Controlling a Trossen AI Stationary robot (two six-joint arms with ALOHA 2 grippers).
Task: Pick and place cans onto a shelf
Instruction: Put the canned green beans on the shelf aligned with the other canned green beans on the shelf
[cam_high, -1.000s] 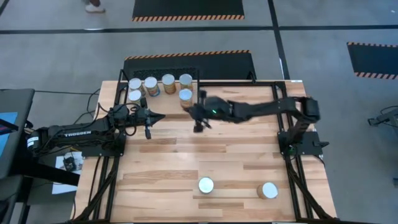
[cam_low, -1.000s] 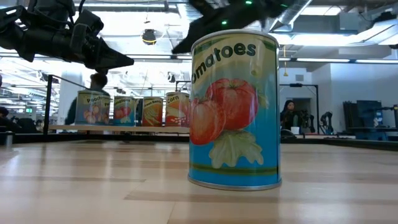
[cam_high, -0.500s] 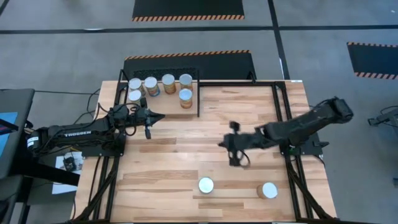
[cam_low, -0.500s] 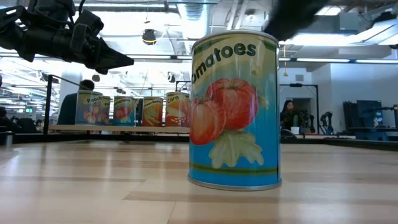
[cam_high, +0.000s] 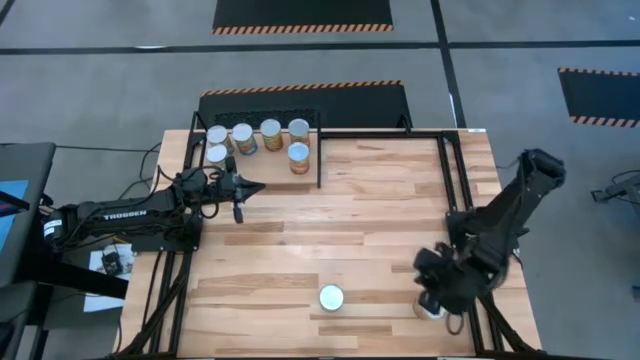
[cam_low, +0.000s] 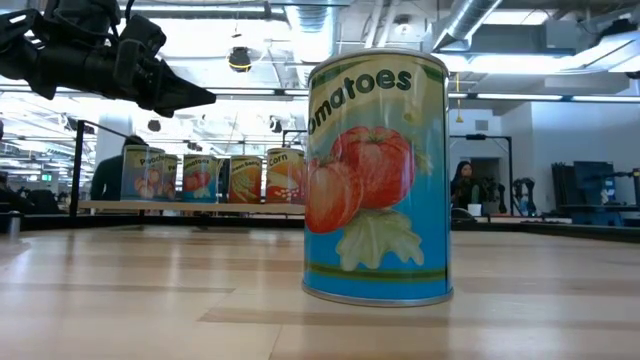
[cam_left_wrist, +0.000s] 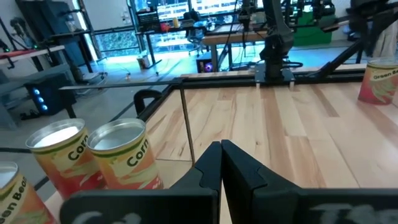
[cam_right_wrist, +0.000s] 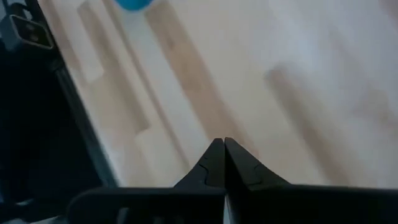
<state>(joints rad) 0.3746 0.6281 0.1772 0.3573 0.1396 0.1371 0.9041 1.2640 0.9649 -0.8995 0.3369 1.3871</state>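
Note:
Six cans (cam_high: 271, 131) stand upright on the shelf (cam_high: 262, 170) at the table's far left; they also show in the low view (cam_low: 200, 177) and three in the left wrist view (cam_left_wrist: 121, 149). Two cans stand on the tabletop near the front edge: one in the middle (cam_high: 330, 297), big in the low view (cam_low: 375, 175), and one at the right (cam_high: 430, 309), partly hidden under my right arm. My right gripper (cam_right_wrist: 222, 144) is shut and empty above the planks, close by that right can (cam_high: 440, 292). My left gripper (cam_high: 247, 187) is shut and empty, just on the near side of the shelf.
A black metal frame (cam_high: 447, 170) runs around the tabletop and along the shelf's right edge (cam_high: 319, 160). Bare planks (cam_high: 370, 210) lie between the shelf and the two front cans. People and benches show in the room beyond the table (cam_low: 462, 185).
My right gripper has swung from beside the shelf's right edge across the table toward the near right corner, ending over the right front can. Its fingers stay shut. The cans have not moved.

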